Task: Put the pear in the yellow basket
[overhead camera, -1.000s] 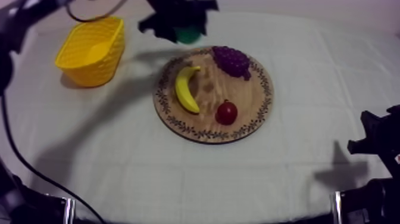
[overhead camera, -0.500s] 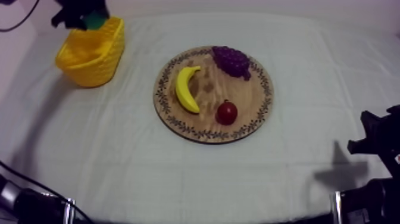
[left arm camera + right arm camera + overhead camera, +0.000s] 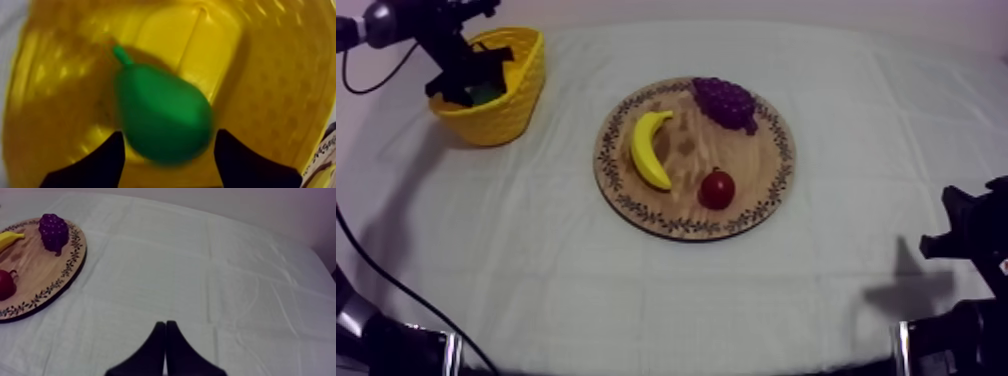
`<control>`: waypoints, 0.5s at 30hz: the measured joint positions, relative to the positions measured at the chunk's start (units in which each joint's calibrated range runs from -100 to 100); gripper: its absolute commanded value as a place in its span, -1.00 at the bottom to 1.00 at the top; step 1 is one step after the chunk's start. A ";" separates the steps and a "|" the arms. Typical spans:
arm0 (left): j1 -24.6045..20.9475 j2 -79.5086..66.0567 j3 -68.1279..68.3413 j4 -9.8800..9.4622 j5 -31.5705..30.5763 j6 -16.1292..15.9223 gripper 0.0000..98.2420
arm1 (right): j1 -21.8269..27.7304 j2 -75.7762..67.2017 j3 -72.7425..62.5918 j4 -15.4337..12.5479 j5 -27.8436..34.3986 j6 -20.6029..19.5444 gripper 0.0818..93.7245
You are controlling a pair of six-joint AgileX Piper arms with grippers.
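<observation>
The green pear is inside the yellow basket at the table's far left, its stem pointing away from my fingers. In the top view it is a green patch under my left gripper. That gripper is lowered into the basket. It is open, with one black finger on each side of the pear. The round wooden board lies mid-table. My right gripper is shut on nothing and rests low at the right side.
On the board lie a banana, a bunch of grapes and a small red fruit. The right wrist view shows the board, grapes and bare cloth ahead.
My left arm carried the pear from beyond the board's far edge leftward to the basket and lowered into it. The right arm has not moved.
</observation>
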 measured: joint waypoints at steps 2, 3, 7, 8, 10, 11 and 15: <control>0.18 0.09 -0.22 0.00 -0.78 -0.48 0.59 | 0.00 0.00 0.00 0.00 0.00 0.00 -0.99; 0.18 0.09 -0.22 0.00 -0.87 -0.73 0.61 | 0.00 0.00 0.00 0.00 0.00 0.00 -0.99; 0.18 -1.23 0.39 0.05 -2.01 -1.61 0.40 | 0.00 0.00 0.00 0.00 0.00 0.00 -0.99; 0.18 -1.93 0.82 0.11 -2.58 -1.85 0.18 | 0.00 0.00 0.00 0.00 0.00 0.00 -0.99; 0.18 -3.63 1.99 0.04 -3.91 -2.37 -0.40 | 0.00 0.00 0.00 0.00 0.00 0.00 -0.99; 0.18 -4.92 2.91 0.04 -4.80 -2.84 -0.58 | 0.00 0.00 0.00 0.00 0.00 0.00 -0.99; 0.27 -12.13 7.51 0.16 -8.46 -5.62 -0.90 | 0.00 0.00 0.00 0.00 0.00 0.00 -0.99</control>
